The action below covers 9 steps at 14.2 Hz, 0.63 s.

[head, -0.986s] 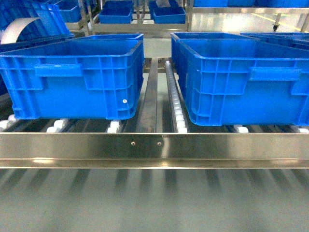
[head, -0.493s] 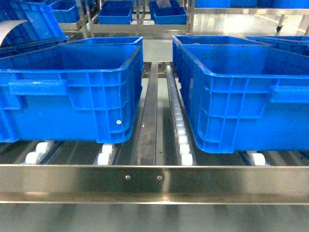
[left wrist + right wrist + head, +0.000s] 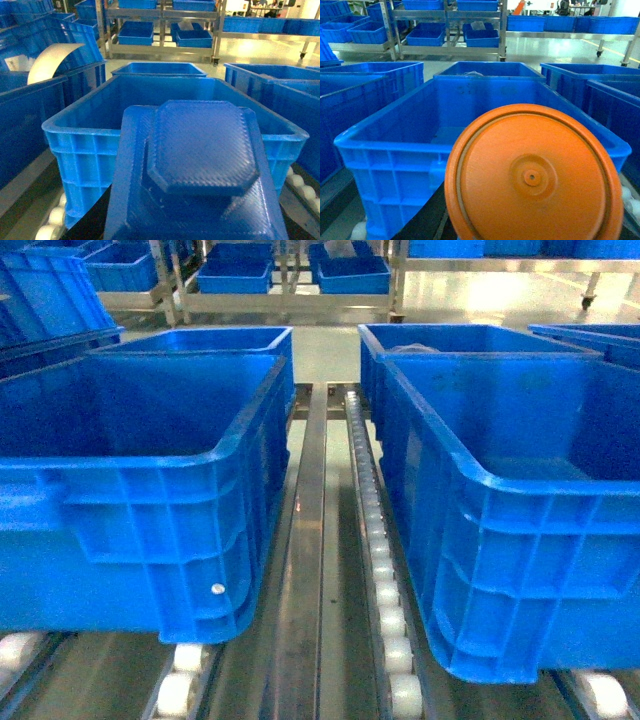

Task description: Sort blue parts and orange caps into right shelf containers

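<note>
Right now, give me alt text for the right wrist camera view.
A round orange cap fills the lower foreground, close to the lens, in front of a large blue crate on a roller shelf. More blue crates and metal racks stand behind.

only dark, black gripper edges show (low in both wrist views); no markings visible

Two large blue crates sit side by side on a roller rack, more crates behind.
</note>
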{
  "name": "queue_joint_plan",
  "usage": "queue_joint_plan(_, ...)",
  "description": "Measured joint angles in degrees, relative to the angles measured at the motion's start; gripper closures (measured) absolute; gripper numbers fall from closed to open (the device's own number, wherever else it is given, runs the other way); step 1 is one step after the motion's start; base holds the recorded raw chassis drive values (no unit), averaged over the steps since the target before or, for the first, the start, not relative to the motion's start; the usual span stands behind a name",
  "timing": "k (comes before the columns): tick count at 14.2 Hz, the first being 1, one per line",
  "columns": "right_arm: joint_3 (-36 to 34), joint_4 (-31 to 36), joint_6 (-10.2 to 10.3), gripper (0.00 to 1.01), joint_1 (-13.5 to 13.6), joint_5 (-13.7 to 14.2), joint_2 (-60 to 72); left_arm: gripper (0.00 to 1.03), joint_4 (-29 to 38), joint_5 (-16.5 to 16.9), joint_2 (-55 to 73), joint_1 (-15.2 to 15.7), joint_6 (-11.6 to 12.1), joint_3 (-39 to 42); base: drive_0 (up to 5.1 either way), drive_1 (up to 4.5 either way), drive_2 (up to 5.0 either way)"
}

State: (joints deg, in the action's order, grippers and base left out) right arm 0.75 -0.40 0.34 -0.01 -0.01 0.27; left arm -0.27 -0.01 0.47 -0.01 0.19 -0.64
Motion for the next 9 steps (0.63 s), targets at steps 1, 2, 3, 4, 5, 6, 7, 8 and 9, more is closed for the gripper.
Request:
queue_joint_plan(1, 0.0, 0.2, 0.0, 0.58, 0.0, 0.0, 0.0, 0.61, -0.2, -0.1, 0.0, 0.0, 0.0, 0.0, 0.0, 0.0, 0.0)
queue_joint_plan(2, 0.0, 0.0, 0.0, 0.58, 0.0, 0.0, 0.0, 0.61, -0.1, 0.0, 0.0, 0.0, 0.0, 0.0, 0.0, 0.0, 0.0)
queue_joint_plan(3, 0.0, 0.0, 0.0, 0.58, 0.0, 0.0, 0.0, 0.61, -0.2, -0.1, 0.0, 0.0, 0.0, 0.0, 0.0, 0.0, 0.0)
queue_joint_plan(4, 0.0, 0.0, 0.0, 0.58, 0.0, 0.0, 0.0, 0.61, -0.1, 0.0, 0.0, 0.0, 0.0, 0.0, 0.0, 0.0, 0.0)
queue_joint_plan(5, 0.0, 0.0, 0.0, 0.58, 0.0, 0.0, 0.0, 0.61, -0.1, 0.0, 0.0, 0.0, 0.0, 0.0, 0.0, 0.0, 0.0)
queue_joint_plan(6, 0.0, 0.0, 0.0, 0.58, 0.0, 0.0, 0.0, 0.61, -0.1, 0.0, 0.0, 0.0, 0.0, 0.0, 0.0, 0.0, 0.0)
queue_joint_plan(7, 0.0, 0.0, 0.0, 0.58, 0.0, 0.0, 0.0, 0.61, -0.2, 0.0, 0.0, 0.0, 0.0, 0.0, 0.0, 0.0, 0.0)
queue_joint_plan(8, 0.0, 0.0, 0.0, 0.58, 0.0, 0.0, 0.0, 0.61, -0.1, 0.0, 0.0, 0.0, 0.0, 0.0, 0.0, 0.0, 0.0)
queue_joint_plan(9, 0.0, 0.0, 0.0, 0.58, 0.0, 0.0, 0.0, 0.61, -0.1, 0.0, 0.0, 0.0, 0.0, 0.0, 0.0, 0.0, 0.0)
